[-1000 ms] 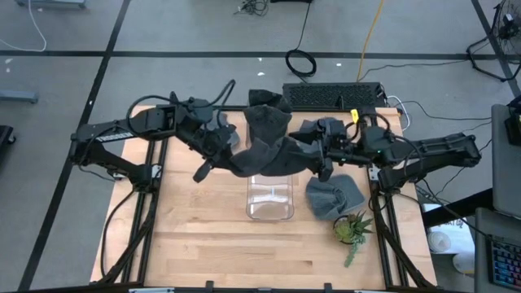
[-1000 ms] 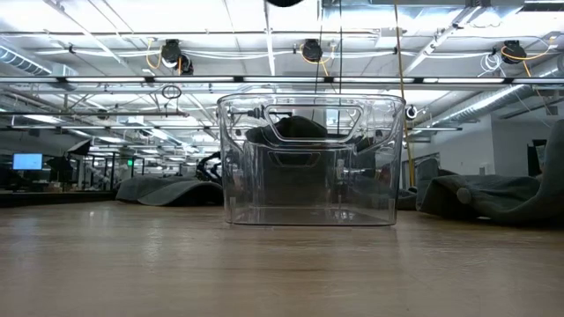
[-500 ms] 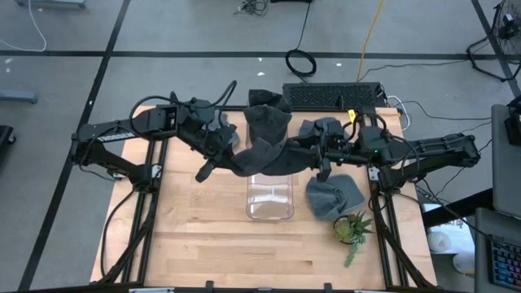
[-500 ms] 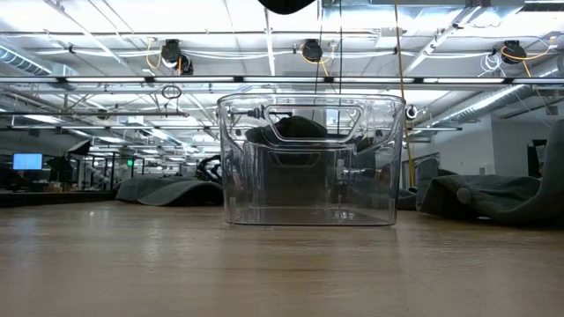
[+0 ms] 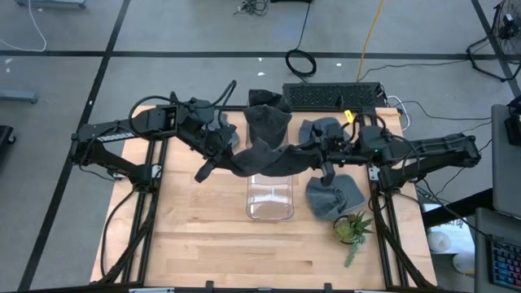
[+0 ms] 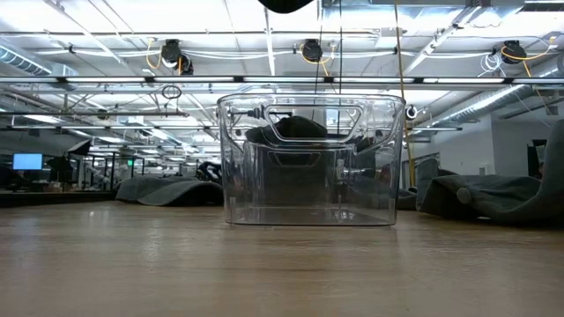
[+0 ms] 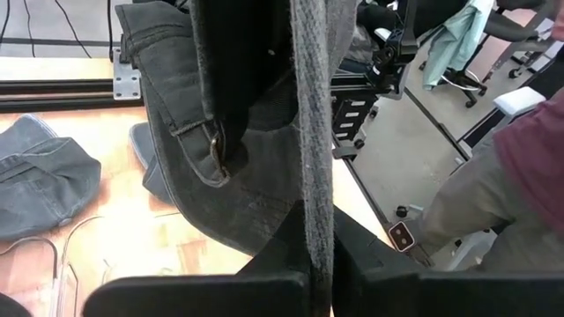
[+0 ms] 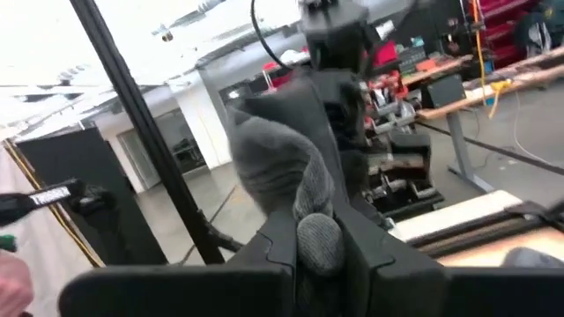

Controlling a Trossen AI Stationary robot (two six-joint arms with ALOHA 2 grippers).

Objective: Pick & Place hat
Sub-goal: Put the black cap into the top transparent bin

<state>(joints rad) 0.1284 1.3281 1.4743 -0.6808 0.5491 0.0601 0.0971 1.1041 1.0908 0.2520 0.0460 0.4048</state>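
A dark grey hat (image 5: 273, 158) hangs stretched between my two grippers, high above a clear plastic bin (image 5: 269, 196). My left gripper (image 5: 234, 159) is shut on its left end, my right gripper (image 5: 313, 154) on its right end. In the low view only the hat's lowest part (image 6: 286, 4) shows at the top edge, above the bin (image 6: 308, 158). The left wrist view shows the hat (image 7: 238, 132) hanging ahead, with a strap and buckle (image 7: 211, 145). My left gripper pinches a thin edge of the hat (image 7: 313, 238) between its two fingers, which slant down from the table's left side. The cloth runs straight away from the fingers and looks taut, clear of the table. My right gripper pinches a bunched fold of the hat's right end (image 8: 317, 239) between its two fingers, which come about level from the table's right side. The hat is lifted clear of the bin.
Other grey hats lie on the table: one at the far edge (image 5: 269, 120), one at the far right (image 5: 321, 129), one right of the bin (image 5: 334, 196). A small potted plant (image 5: 352, 229) stands near the right edge. A keyboard (image 5: 332, 95) lies beyond the table.
My right gripper has shut on the hat's right end and tipped slightly. The hat still hangs stretched between the two grippers. My left gripper has kept its hold.
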